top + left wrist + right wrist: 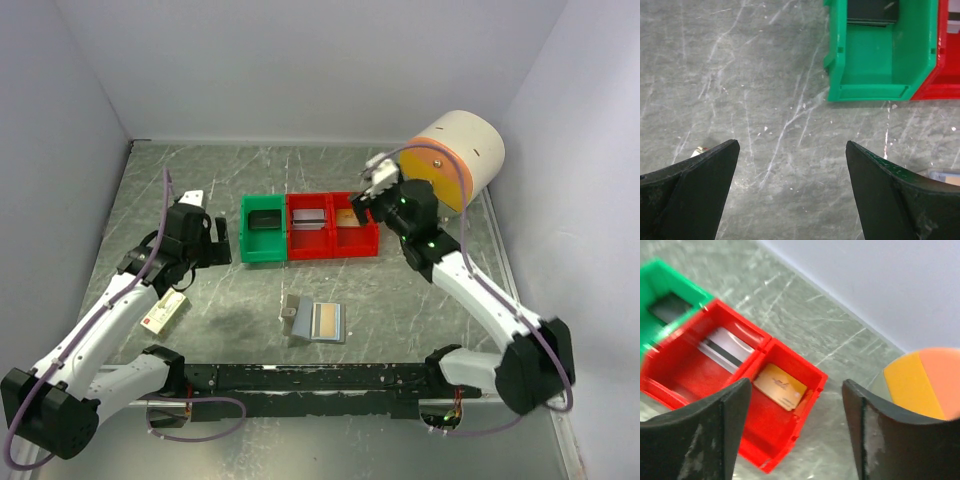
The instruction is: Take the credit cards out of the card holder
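The right gripper (796,384), black fingers parted and empty, hung over a thin orange-tan credit card (780,386) in the red plastic bin (800,360). The grey folding card holder (315,322) lay well behind it, toward the bases.

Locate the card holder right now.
Top view: the card holder lies open near the centre of the table, closer to the robot than the red bins.

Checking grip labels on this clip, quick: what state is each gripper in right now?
Left gripper: open, holding nothing.
Right gripper: open, holding nothing; a credit card lies loose in the red bin beneath it.
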Controlling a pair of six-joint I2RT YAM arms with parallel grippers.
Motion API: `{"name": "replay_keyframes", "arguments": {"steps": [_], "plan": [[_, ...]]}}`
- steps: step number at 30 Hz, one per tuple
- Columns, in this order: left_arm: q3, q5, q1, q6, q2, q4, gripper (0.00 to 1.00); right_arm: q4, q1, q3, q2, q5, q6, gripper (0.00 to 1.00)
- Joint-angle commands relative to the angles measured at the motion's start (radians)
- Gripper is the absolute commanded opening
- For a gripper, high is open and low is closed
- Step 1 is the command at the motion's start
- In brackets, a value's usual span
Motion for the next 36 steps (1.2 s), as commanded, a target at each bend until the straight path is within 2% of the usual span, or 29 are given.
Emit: {"name": "replay_keyframes", "arguments": {"steps": [1, 2, 3, 7, 9, 13, 16, 21, 23, 28, 33, 36], "plan": [[-0.021, 0.125, 0.007, 0.037, -0.035, 0.063, 1.0, -0.009, 0.0, -0.122, -0.158, 0.109, 0.78, 0.89], [-0.025, 0.162, 0.007, 0.04, -0.038, 0.071, 1.0, -0.054, 0.0, -0.14, -0.189, 0.092, 0.864, 0.98], [-0.024, 0.199, 0.007, 0.039, -0.041, 0.076, 1.0, -0.082, 0.0, -0.166, -0.22, 0.047, 0.912, 1.0], [-0.012, 0.434, 0.007, -0.01, -0.054, 0.081, 1.0, -0.011, 0.0, -0.311, -0.293, -0.183, 1.038, 1.0], [-0.019, 0.572, 0.007, -0.042, -0.066, 0.12, 1.0, 0.056, 0.0, -0.389, -0.324, -0.247, 1.127, 1.0], [-0.035, 0.821, 0.001, -0.117, -0.063, 0.206, 1.0, 0.127, 0.001, -0.519, -0.377, -0.233, 1.321, 1.0], [-0.027, 0.895, -0.041, -0.14, -0.051, 0.236, 1.0, 0.215, 0.002, -0.617, -0.431, -0.265, 1.424, 1.0], [0.029, 0.806, -0.236, -0.138, 0.018, 0.204, 0.98, 0.226, 0.005, -0.715, -0.501, -0.315, 1.529, 1.0], [0.052, 0.742, -0.343, -0.142, 0.07, 0.199, 0.96, 0.194, 0.006, -0.732, -0.52, -0.322, 1.537, 1.0], [0.112, 0.62, -0.525, -0.172, 0.211, 0.22, 0.89, 0.084, 0.006, -0.761, -0.564, -0.289, 1.561, 1.0], [0.165, 0.515, -0.646, -0.215, 0.349, 0.207, 0.84, 0.049, 0.006, -0.786, -0.612, -0.281, 1.584, 1.0], [0.153, 0.453, -0.674, -0.27, 0.413, 0.206, 0.78, -0.005, 0.006, -0.78, -0.63, -0.259, 1.587, 1.0]]}}
